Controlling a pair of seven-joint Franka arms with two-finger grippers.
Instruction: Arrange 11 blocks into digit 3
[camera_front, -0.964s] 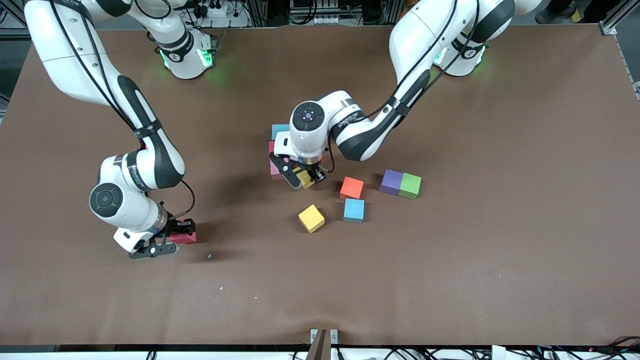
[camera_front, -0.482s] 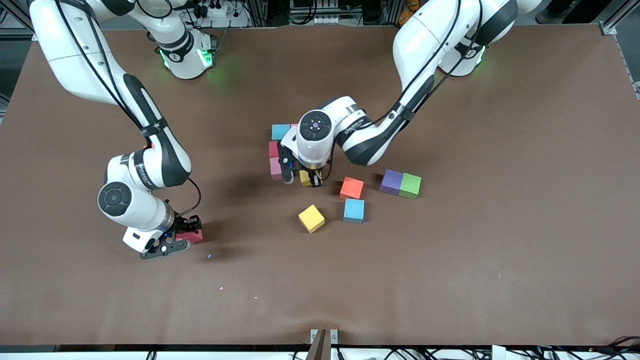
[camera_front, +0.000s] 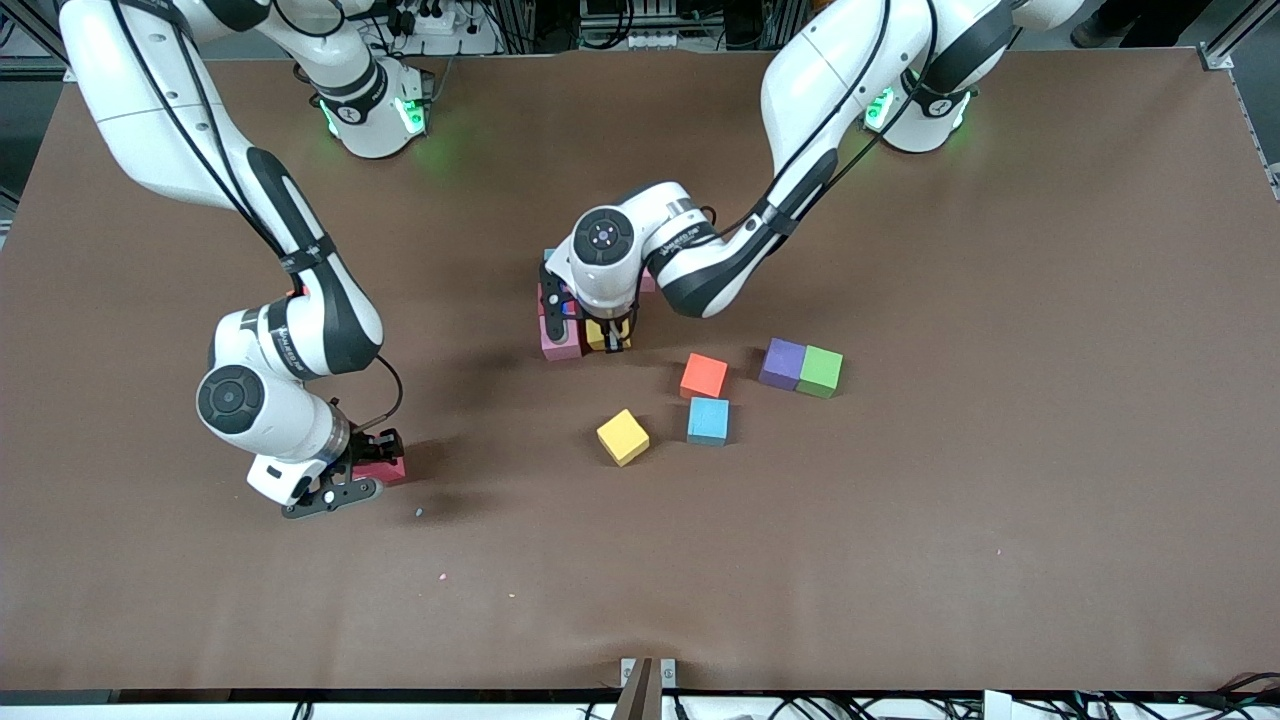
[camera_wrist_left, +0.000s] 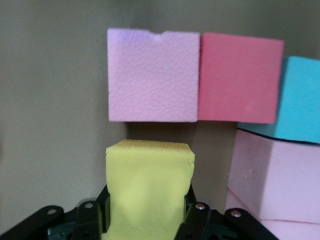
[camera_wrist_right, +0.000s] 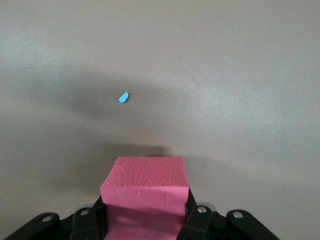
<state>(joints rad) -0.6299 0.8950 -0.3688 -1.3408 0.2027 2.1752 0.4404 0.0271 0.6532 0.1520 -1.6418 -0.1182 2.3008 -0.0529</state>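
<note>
Left claw brings a yellow cube in against the started figure

Nearest the camera, the right claw (camera_front: 362, 478) hangs low over the bench (camera_front: 900, 560) at the right arm's end, clamped on a red cube (camera_wrist_right: 144, 192), barely shifted over the last second. Farther up, a loose yellow cube (camera_front: 623, 437), light blue cube (camera_front: 708, 420), orange cube (camera_front: 704, 376), then purple cube (camera_front: 782, 362) touching the green cube (camera_front: 820, 371). Farthest, the left claw (camera_front: 600, 335), gripping a yellow block (camera_wrist_left: 147, 192), has come down just beside the pink cube (camera_front: 560, 338) of the cluster: placement looks imminent.
</note>
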